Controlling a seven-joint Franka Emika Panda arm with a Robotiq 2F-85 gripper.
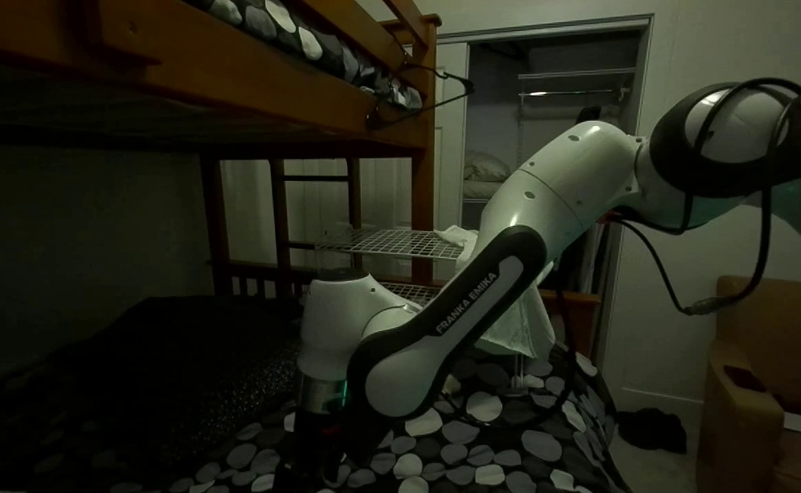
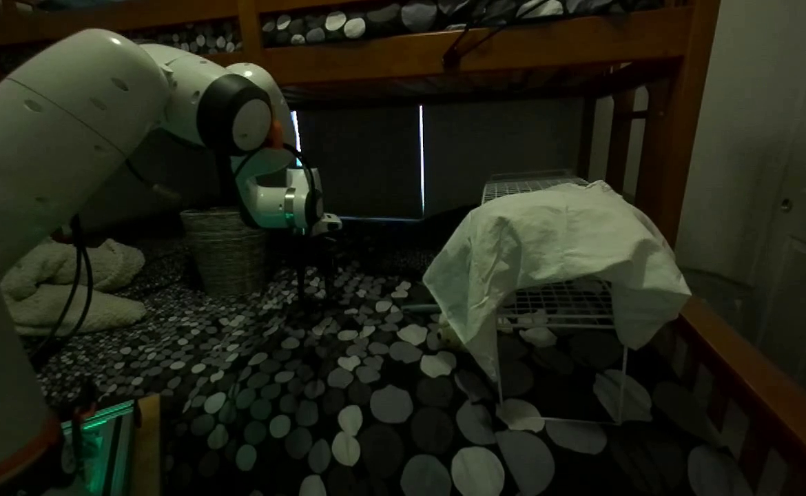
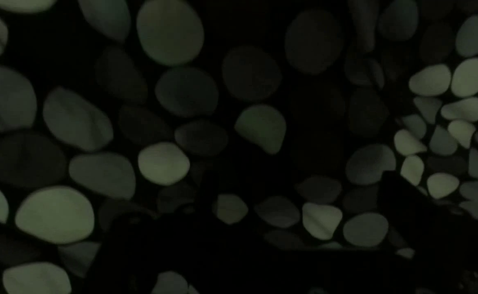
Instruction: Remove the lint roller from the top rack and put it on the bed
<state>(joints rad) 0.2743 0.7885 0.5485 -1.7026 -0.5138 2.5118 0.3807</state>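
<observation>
The white wire rack stands on the bed; its top shelf shows in both exterior views [image 1: 393,243] [image 2: 527,187]. I cannot make out a lint roller on it; a white cloth [image 2: 554,227] covers much of the shelf. The bed [image 2: 346,448] has a black cover with grey and white spots, which fills the wrist view [image 3: 55,214]. A thin greenish thing [image 2: 420,308] lies on the bed beside the rack, too dim to identify. My gripper [image 2: 316,279] points down over the bed, away from the rack. In the wrist view its dark fingers [image 3: 300,179] are apart with only bedding between them.
A woven basket [image 2: 227,251] and a cream fleece blanket [image 2: 79,282] are on the bed near the arm. The upper bunk's wooden beam [image 2: 479,55] runs overhead, with a black hanger [image 1: 421,106] on it. A small yellowish thing [image 2: 448,335] lies by the rack's leg.
</observation>
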